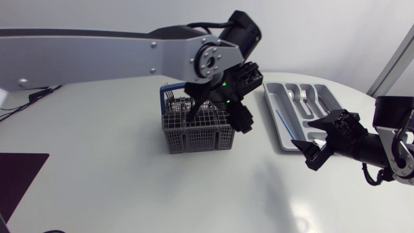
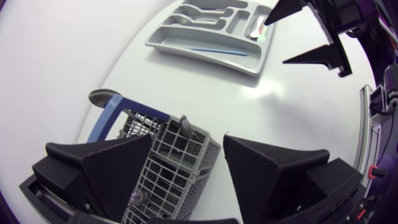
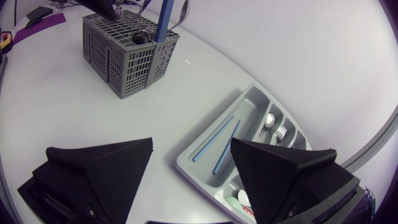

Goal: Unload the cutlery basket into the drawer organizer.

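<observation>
The grey cutlery basket point(image 1: 197, 129) stands mid-table with its blue carrying handle and the heads of spoons and a fork sticking up. Just above it hangs my left gripper point(image 1: 220, 107), open; in the left wrist view the basket point(image 2: 168, 174) lies under and between its spread fingers point(image 2: 118, 165), which hold nothing. The grey drawer organizer point(image 1: 325, 97) lies at the right, with forks and spoons point(image 1: 304, 96) and thin blue sticks point(image 3: 214, 140) in its compartments. My right gripper point(image 1: 301, 133) hovers open and empty over the organizer's near end point(image 3: 200, 167).
A dark mat point(image 1: 16, 175) lies at the table's front left edge. White tabletop spreads between the basket and the organizer and in front of both.
</observation>
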